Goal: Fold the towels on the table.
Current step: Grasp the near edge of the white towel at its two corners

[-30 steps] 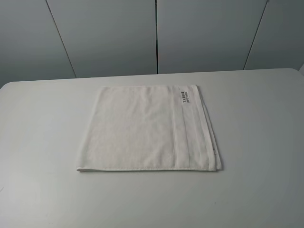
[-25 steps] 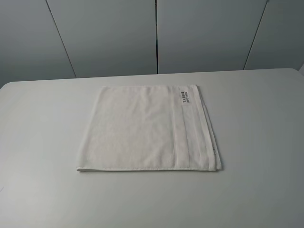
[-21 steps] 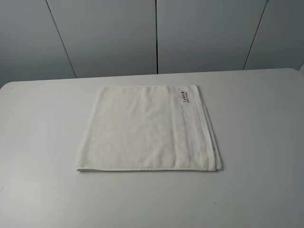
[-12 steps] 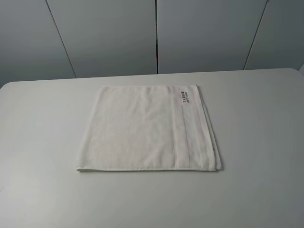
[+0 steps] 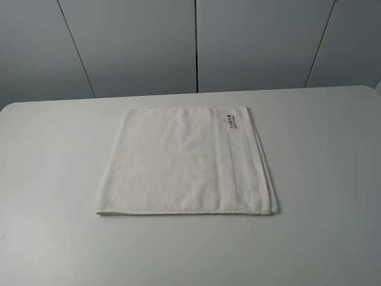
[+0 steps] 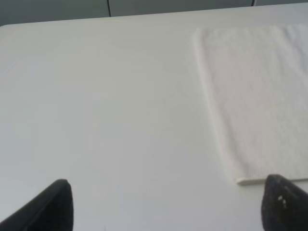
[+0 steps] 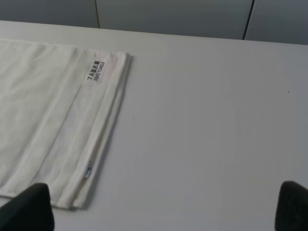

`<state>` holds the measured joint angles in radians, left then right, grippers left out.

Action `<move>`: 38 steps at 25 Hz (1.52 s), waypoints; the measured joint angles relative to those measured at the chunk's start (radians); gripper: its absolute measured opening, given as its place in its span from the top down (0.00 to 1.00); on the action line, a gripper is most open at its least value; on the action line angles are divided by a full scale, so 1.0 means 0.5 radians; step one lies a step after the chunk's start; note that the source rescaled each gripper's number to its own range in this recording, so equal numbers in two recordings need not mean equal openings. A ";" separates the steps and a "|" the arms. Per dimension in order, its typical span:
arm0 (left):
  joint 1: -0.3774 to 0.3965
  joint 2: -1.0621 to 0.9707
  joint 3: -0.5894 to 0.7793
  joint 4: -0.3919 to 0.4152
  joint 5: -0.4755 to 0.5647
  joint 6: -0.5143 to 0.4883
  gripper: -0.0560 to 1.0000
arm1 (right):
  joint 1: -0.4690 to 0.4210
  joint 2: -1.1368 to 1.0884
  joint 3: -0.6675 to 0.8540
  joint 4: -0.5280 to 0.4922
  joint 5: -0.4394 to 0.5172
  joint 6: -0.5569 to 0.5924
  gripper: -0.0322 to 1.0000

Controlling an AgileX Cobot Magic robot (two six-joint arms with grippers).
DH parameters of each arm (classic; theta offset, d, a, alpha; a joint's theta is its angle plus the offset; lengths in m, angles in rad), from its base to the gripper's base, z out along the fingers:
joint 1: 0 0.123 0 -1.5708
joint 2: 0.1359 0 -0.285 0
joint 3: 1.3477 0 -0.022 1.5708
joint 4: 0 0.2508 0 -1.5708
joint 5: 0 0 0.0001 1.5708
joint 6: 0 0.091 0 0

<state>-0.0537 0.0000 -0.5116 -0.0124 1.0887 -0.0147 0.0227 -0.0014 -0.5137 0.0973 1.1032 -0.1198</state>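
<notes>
A white terry towel (image 5: 184,161) lies flat in layers in the middle of the white table (image 5: 53,149). Its border band and small grey label (image 5: 232,122) are on the right side. The exterior view shows no arm or gripper. In the left wrist view the towel's left part (image 6: 255,96) shows, and my left gripper (image 6: 163,207) is open and empty above bare table beside the towel's near left corner. In the right wrist view the towel's right edge with the label (image 7: 96,70) shows, and my right gripper (image 7: 161,209) is open and empty beside the near right corner.
Grey wall panels (image 5: 196,44) stand behind the table's far edge. Bare tabletop surrounds the towel on all sides (image 5: 321,149).
</notes>
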 joint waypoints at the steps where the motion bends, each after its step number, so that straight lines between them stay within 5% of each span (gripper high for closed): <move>1: 0.000 0.000 0.000 0.000 0.000 0.000 0.00 | 0.000 0.000 0.000 0.000 0.000 0.000 0.00; 38: 0.000 0.000 0.000 0.025 0.000 0.000 0.00 | 0.013 0.000 0.000 0.000 0.000 0.000 0.00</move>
<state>-0.0537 0.0000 -0.5116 0.0000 1.0887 -0.0147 0.0290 -0.0014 -0.5137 0.0973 1.1032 -0.1196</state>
